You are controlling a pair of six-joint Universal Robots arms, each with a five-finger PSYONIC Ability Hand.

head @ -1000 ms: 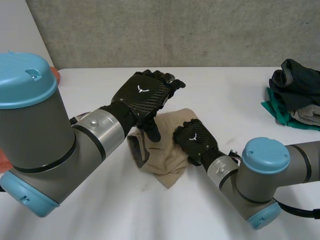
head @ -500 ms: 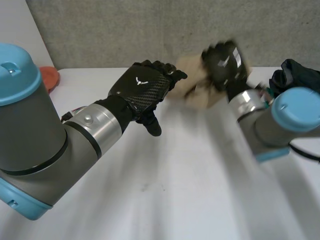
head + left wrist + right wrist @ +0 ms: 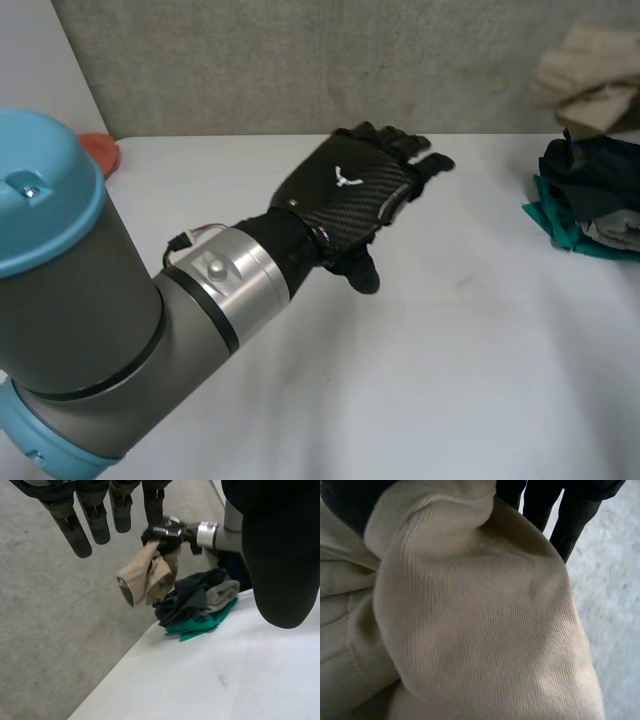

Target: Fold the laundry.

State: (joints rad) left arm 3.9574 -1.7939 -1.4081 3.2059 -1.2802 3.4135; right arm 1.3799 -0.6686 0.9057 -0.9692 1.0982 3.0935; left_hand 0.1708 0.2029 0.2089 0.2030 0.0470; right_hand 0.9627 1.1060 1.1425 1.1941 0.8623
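On my feed the white table point(image 3: 470, 380) lies under the left arm point(image 3: 130, 330), which reaches across it. Toward the table's far right sits a pile of clothes point(image 3: 585, 200), dark, grey and green. The beige cloth point(image 3: 145, 575) hangs bunched in the air just above that pile, off the table. The left robot hand point(image 3: 360, 190) hovers over the table, fingers straight and holding nothing. The right robot hand point(image 3: 161, 532) is clenched on the cloth's top. A small orange thing point(image 3: 100, 153) sits at the far left edge.
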